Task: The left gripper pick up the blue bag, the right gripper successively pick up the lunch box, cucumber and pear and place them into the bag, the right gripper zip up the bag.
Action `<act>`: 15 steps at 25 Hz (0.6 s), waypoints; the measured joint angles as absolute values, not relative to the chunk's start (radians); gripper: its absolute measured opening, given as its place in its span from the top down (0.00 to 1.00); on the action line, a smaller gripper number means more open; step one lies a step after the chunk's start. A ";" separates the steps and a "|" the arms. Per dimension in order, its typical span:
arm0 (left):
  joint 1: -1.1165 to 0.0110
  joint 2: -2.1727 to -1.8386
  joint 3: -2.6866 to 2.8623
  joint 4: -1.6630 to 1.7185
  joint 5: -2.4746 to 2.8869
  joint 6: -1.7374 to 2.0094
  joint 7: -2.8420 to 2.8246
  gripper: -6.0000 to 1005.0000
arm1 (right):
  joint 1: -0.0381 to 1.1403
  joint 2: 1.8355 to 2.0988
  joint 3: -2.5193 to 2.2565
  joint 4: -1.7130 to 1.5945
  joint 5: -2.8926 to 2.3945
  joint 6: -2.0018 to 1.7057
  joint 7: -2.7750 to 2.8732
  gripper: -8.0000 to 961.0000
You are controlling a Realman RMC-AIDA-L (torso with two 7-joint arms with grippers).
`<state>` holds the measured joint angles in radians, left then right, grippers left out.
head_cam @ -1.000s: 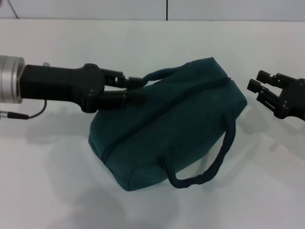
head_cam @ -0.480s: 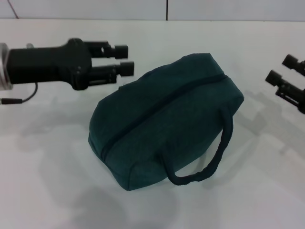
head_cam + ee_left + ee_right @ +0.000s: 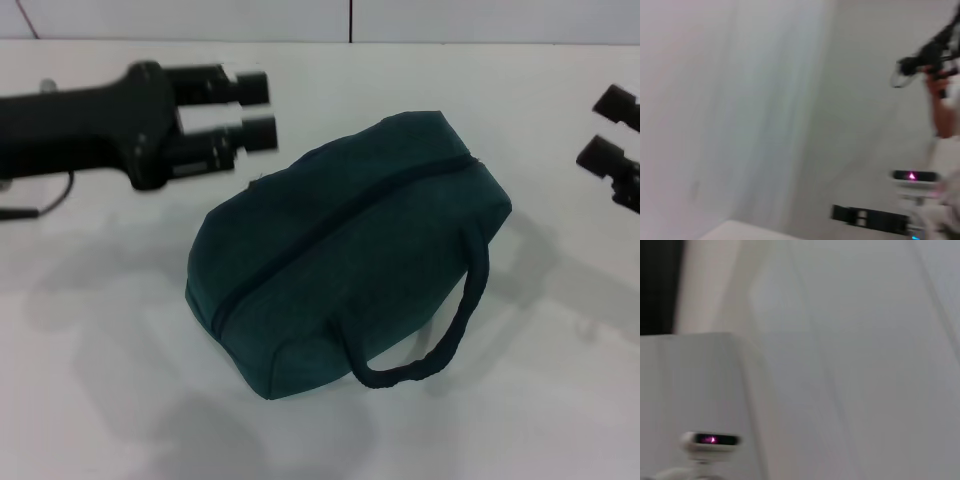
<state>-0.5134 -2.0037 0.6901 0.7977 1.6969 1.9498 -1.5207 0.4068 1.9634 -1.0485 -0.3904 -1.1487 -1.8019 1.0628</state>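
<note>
The blue bag (image 3: 350, 240) sits upright on the white table (image 3: 100, 380), its zip line (image 3: 340, 222) running closed along the top. One dark handle (image 3: 455, 325) loops over its near side. My left gripper (image 3: 258, 110) hangs open just beyond the bag's far-left corner, holding nothing and clear of the fabric. At the right edge of the head view my right gripper (image 3: 600, 127) is open and empty, well apart from the bag. The lunch box, cucumber and pear are out of view. Neither wrist view shows the bag.
A thin black cable (image 3: 40, 205) droops under the left forearm. The table's far edge meets a pale wall (image 3: 350, 20). Both wrist views look at pale walls, each with a small device showing a pink light (image 3: 911, 175) (image 3: 710, 439).
The left gripper let go of the bag's far handle, opened and lifted back to the left. The right gripper drew away to the right. The bag settled and stayed in place.
</note>
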 joint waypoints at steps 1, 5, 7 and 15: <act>-0.514 -2.005 0.694 0.791 1.697 1.966 -1.521 0.47 | 0.415 1.955 -1.057 -0.409 -1.169 -1.832 1.099 0.23; -0.504 -2.025 0.748 0.772 1.683 2.015 -1.521 0.44 | 0.456 1.924 -1.064 -0.485 -1.251 -1.951 1.240 0.21; -0.492 -2.041 0.768 0.774 1.681 2.017 -1.517 0.43 | 0.480 1.912 -1.064 -0.509 -1.288 -1.991 1.292 0.20; -0.451 -2.076 0.772 0.773 1.681 2.016 -1.459 0.38 | 0.541 1.909 -1.063 -0.532 -1.367 -1.987 1.386 0.17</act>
<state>-0.4513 -2.0756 0.7722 0.7726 1.6812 2.0164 -1.4590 0.5414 1.9090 -1.0634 -0.5322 -1.3671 -1.9868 1.3863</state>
